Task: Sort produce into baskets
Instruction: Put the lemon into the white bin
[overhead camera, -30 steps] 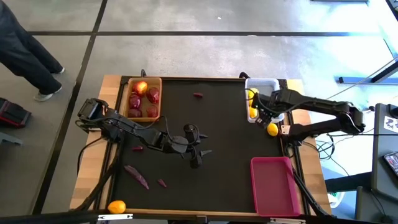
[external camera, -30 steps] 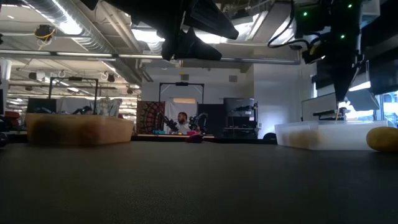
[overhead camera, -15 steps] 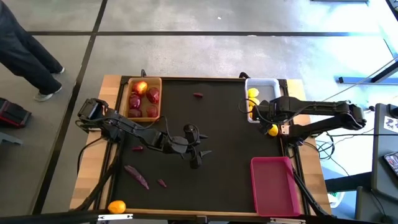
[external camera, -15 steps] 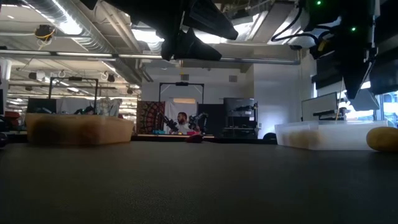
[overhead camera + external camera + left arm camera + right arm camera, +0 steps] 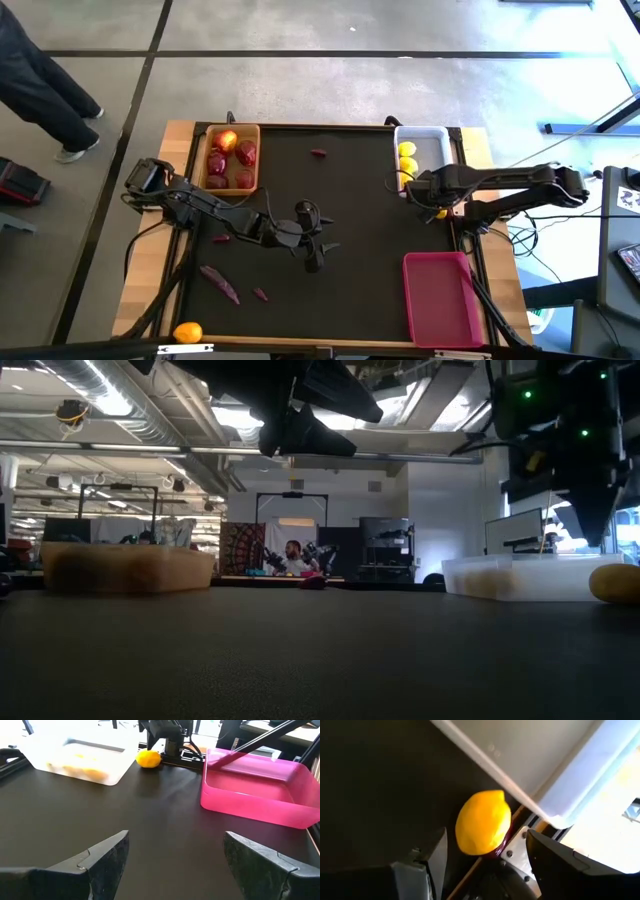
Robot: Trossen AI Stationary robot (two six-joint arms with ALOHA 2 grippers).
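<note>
A yellow lemon (image 5: 482, 822) lies on the black mat just off the near end of the white basket (image 5: 432, 137), which holds other lemons (image 5: 407, 150). My right gripper (image 5: 487, 870) hovers open above this loose lemon (image 5: 438, 211), pointing steeply down, a finger on either side and apart from it. My left gripper (image 5: 318, 250) waits open over the mat's middle, nothing between its fingers (image 5: 175, 855). Red fruits (image 5: 243, 155) fill the orange basket (image 5: 203, 160). The pink basket (image 5: 440, 298) stands empty at the near right.
Thin purple pieces lie loose on the mat: one far centre (image 5: 318, 153), one by my left arm (image 5: 220, 238), two near left (image 5: 220, 283) (image 5: 260, 294). An orange fruit (image 5: 187, 331) sits at the near left edge. A person stands beyond the table's far left (image 5: 40, 80).
My right gripper has moved from over the white basket's near end toward the table's near edge and down, rolling at the wrist, and now hangs over the loose lemon. The lemons in the basket have stayed in sight.
</note>
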